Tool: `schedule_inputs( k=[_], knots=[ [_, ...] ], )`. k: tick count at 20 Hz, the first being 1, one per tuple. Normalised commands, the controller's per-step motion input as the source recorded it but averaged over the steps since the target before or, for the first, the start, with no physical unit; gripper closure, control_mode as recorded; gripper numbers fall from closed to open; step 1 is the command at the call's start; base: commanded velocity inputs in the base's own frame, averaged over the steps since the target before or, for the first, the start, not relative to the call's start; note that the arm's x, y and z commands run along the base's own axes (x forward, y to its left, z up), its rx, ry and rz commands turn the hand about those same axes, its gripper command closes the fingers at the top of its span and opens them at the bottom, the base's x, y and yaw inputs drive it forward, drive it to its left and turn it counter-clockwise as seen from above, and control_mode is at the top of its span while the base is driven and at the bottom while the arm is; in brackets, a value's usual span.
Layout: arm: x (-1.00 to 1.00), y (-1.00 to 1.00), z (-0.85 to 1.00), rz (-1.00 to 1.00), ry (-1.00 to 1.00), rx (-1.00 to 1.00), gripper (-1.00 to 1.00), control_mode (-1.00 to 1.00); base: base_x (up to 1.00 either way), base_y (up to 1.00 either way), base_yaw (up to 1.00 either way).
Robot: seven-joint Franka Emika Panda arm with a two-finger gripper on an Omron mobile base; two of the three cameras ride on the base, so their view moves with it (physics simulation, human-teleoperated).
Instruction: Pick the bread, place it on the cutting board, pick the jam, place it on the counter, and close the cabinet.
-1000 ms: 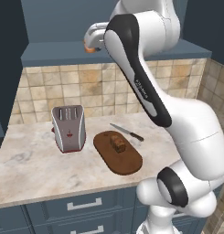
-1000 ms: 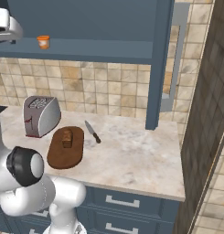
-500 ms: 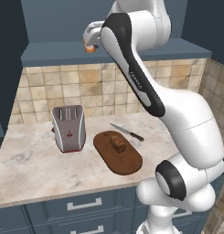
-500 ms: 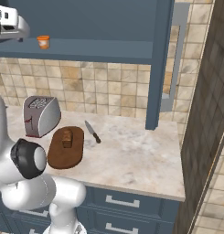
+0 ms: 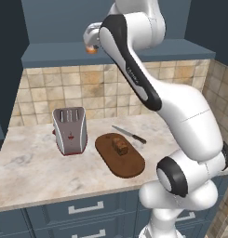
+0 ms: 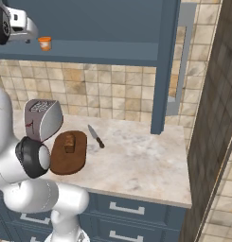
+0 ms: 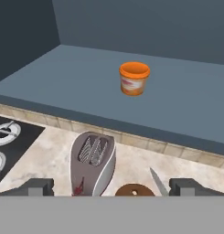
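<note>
Hovering before the cabinet (image 6: 165, 56) shelf (image 7: 86, 87), my tool (image 7: 111, 186) is spread wide, empty, short of the jam (image 7: 134, 78); bread (image 5: 119, 146) lies on the board (image 5: 129, 162).

The small orange jam jar (image 7: 134, 78) stands alone on the flat blue-grey shelf board (image 7: 63, 77), with bare shelf on every side of it. The dark cabinet walls close the back and one side. The open blue-grey cabinet door (image 6: 165, 66) stands out over the beige marbled counter (image 6: 136, 156).
</note>
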Motion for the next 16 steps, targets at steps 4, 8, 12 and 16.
schedule_inputs(
  k=[4,8,12,16],
  knots=[
    [0.34,0.06,-0.18,0.0,0.0,0.0,-1.0,-1.0,0.0,0.0,0.0],
    [0.38,0.07,-0.16,0.0,0.0,0.0,-1.0,-1.0,0.0,0.0,0.0],
    [0.41,0.04,-0.08,0.0,0.0,0.0,-1.0,-1.0,0.0,0.0,0.0],
    [0.41,0.02,-0.03,0.0,0.0,0.0,-1.0,-1.0,0.0,0.0,0.0]
  ],
)
